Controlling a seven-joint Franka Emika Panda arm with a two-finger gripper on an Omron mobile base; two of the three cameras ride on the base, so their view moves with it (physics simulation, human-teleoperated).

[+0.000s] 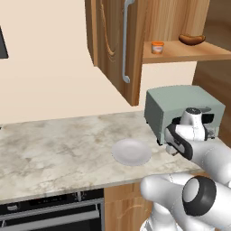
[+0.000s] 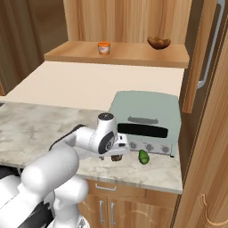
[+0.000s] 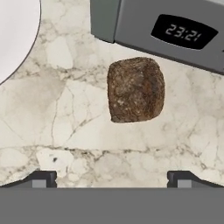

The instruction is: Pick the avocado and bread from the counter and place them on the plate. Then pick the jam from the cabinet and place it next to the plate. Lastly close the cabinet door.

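Observation:
The dark brown bread (image 3: 135, 89) lies on the marbled counter (image 3: 65, 131) just in front of the toaster oven (image 3: 166, 26). My gripper (image 3: 111, 179) hovers right over it, open, its fingertips (image 3: 41, 179) wide apart and holding nothing. In the right base view the bread (image 2: 117, 157) peeks out under my hand, and the green avocado (image 2: 143, 156) lies just to its right. The white plate (image 1: 131, 152) sits left of the oven, its edge also in the hand view (image 3: 15, 35). The orange jam (image 1: 157, 47) stands on the cabinet shelf (image 1: 189, 56). The cabinet door (image 1: 113, 49) stands open.
The grey-green toaster oven (image 1: 180, 113) stands on the counter right behind my hand. A glossy orange-brown sausage-shaped thing (image 1: 191, 39) lies on the shelf right of the jam. A wooden panel (image 2: 205, 147) closes off the counter's right end. A black oven (image 1: 49, 212) sits below the counter.

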